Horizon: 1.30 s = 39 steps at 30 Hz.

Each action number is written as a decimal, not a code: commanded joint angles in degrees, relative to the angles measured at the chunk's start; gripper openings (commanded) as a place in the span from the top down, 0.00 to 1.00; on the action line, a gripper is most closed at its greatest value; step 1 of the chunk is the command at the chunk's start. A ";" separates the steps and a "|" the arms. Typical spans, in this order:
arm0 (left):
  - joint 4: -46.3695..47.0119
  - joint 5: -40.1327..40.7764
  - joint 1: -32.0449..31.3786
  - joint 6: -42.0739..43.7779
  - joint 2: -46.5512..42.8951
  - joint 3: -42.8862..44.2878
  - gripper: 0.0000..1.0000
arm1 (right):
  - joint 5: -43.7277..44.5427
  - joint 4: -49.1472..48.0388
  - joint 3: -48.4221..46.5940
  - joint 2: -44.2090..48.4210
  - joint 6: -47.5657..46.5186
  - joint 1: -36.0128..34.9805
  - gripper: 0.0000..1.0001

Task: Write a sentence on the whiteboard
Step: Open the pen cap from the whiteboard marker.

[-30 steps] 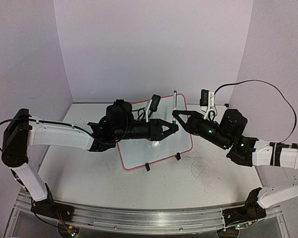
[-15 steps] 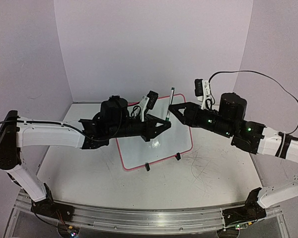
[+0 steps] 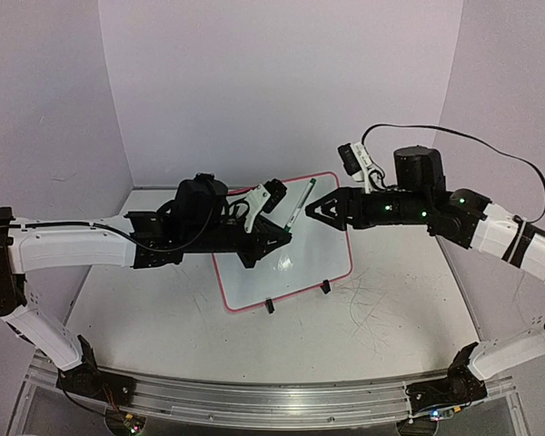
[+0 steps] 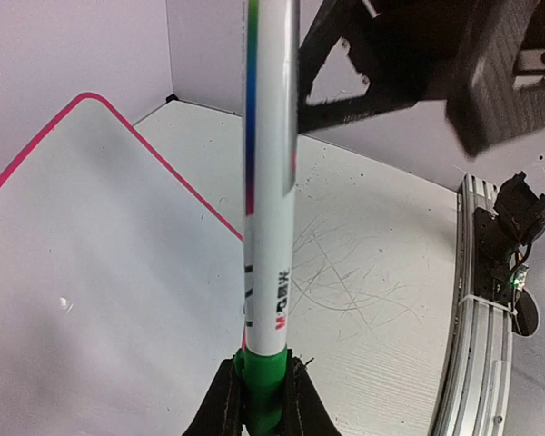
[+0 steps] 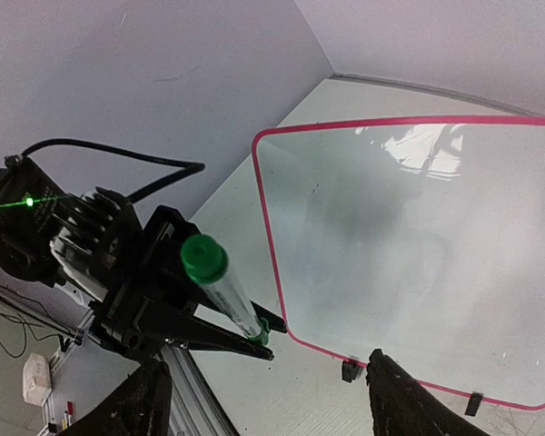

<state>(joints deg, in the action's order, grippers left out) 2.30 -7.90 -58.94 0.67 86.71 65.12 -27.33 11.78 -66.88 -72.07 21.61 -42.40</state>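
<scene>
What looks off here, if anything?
Grey scribble marks cover the tabletop right of the whiteboard, not the board itself, which is blank and lies askew to the table edges. The marker in the left hand looks fine.

The left gripper (image 4: pixel 259 400) has its two black fingers (image 4: pixel 222 404) closed tight on the green end of a marker (image 4: pixel 268 182). The marker's white barrel runs straight away from the jaws and out of view, with a blue-to-pink stripe down one side and red and black print near the grip. Below and to the left of the gripper lies the whiteboard (image 4: pixel 91 272), its pink rim slanting past just behind the marker. To the right is the tabletop (image 4: pixel 381 263) with grey scribbles. Ahead, beyond the marker, the right arm (image 4: pixel 500 64) shows as a blurred black shape. Far right runs a metal rail (image 4: pixel 477 300).
</scene>
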 commanded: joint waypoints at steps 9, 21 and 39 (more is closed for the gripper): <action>-0.98 -3.98 -0.30 1.68 -3.44 0.71 1.00 | -13.33 1.32 -7.73 -9.29 -2.33 -0.05 0.39; -1.95 -3.79 -0.37 1.45 -2.86 1.07 1.00 | -15.24 -0.64 -8.44 -11.69 -3.03 -0.36 0.58; -4.25 -3.81 -0.39 1.18 -2.18 1.44 1.00 | -12.16 -2.11 -8.46 -13.20 -3.73 -1.96 0.70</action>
<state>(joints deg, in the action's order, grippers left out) -1.54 -10.92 -59.09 1.56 85.01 65.12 -40.88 12.91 -72.86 -85.10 18.45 -43.83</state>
